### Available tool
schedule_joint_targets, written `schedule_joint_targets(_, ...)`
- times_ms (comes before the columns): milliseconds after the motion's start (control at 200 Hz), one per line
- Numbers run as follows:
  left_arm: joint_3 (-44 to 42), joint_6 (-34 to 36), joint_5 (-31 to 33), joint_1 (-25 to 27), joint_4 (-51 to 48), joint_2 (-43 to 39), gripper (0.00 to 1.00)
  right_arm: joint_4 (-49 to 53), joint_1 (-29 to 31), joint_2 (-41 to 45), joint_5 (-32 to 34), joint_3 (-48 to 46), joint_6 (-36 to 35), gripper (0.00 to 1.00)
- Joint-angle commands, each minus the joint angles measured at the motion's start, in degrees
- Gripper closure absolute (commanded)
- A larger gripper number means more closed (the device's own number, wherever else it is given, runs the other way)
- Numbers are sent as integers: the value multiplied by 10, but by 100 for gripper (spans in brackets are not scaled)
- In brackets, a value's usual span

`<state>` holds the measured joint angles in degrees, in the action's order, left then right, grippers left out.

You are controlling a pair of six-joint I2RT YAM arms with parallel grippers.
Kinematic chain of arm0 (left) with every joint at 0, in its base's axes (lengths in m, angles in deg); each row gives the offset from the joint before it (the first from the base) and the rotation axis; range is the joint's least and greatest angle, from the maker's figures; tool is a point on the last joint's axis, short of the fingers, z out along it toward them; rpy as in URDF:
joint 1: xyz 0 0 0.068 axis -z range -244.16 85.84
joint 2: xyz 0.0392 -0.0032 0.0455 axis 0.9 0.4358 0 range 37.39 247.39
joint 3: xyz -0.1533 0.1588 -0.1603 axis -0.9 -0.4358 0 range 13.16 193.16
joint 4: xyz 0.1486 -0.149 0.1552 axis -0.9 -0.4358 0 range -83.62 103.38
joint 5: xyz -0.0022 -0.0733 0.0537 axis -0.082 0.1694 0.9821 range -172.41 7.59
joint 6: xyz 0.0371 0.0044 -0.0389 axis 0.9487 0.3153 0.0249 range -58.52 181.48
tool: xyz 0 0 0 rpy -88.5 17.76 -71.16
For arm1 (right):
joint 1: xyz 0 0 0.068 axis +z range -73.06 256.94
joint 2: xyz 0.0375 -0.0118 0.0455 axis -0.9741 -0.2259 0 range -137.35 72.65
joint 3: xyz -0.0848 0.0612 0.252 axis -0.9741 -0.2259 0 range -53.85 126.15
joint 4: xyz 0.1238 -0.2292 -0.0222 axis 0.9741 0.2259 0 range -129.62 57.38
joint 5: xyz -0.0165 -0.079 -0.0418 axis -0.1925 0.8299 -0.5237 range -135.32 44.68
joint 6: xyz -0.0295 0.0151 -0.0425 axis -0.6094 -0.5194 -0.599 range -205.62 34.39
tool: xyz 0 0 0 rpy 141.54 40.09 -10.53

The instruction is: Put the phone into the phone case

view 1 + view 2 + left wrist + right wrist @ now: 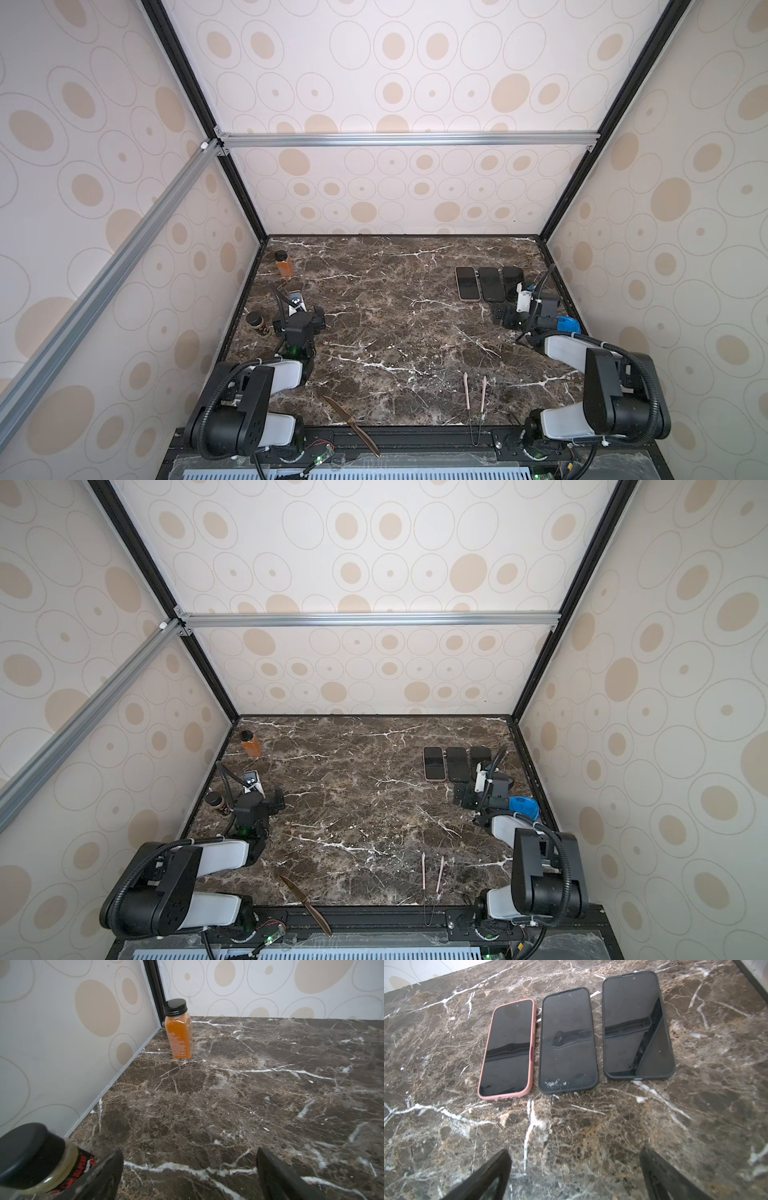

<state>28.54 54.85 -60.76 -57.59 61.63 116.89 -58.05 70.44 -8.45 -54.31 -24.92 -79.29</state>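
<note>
Phones [490,284] lie three in a row at the right rear of the desk [395,316], flat and screen up: the pink-cased phone [508,1049], the middle phone [568,1041] almost touching it, and the outer phone [637,1026] set slightly apart. Each shows a rim around its glass, pink on one and dark on two. No loose case is visible, so I cannot tell which one the task means. I judge this either the approach to a pick or a job that looks done. The right end effector [575,1157] hangs just short of the row, jaws spread wide and holding nothing. The left end effector [189,1155] is equally wide and empty at the left side of the desk, beside a dark-capped jar [31,1157]. The phones' long axes run parallel, from the front of the desk toward the back wall, with the front-camera ends pointing away from the right end effector. Any pick would call for straddling the short width and catching the thin long edges, and the tight gap between neighbours leaves little room for a finger.
</note>
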Motion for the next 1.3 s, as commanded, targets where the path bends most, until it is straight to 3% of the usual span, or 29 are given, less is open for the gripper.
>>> schedule_joint_targets(0,32,29,-11,-9,75,23,0,-107,-3,26,10,-25,-16,0)
schedule_joint_targets(210,14,48,-31,-24,222,94,0,-166,-3,29,-7,-49,-14,0)
schedule_joint_targets(255,16,40,-44,-26,193,80,0,-186,-3,26,-11,-54,-12,0)
schedule_joint_targets(465,-10,44,-68,-31,251,90,0,-317,-2,-23,-30,-89,-15,0)
schedule_joint_targets(540,-37,52,-70,-32,336,118,0,-301,-2,-18,-34,-87,-18,0)
schedule_joint_targets(740,-34,45,-65,-34,321,114,0,-311,14,-27,-29,-88,-39,0)
schedule_joint_targets(850,-33,43,-66,-35,314,113,0,-396,36,-88,-27,-93,-59,1)
schedule_joint_targets(925,-32,42,-67,-34,313,112,0,-278,39,-58,-10,-63,-68,1)
schedule_joint_targets(1000,-32,41,-67,-35,309,111,0,-341,46,-82,6,-71,-64,1)
schedule_joint_targets(1090,-32,42,-67,-35,310,111,0,-277,47,-64,9,-57,-68,0)
schedule_joint_targets(1295,-32,41,-67,-36,311,111,0,-284,50,-66,13,-58,-68,0)
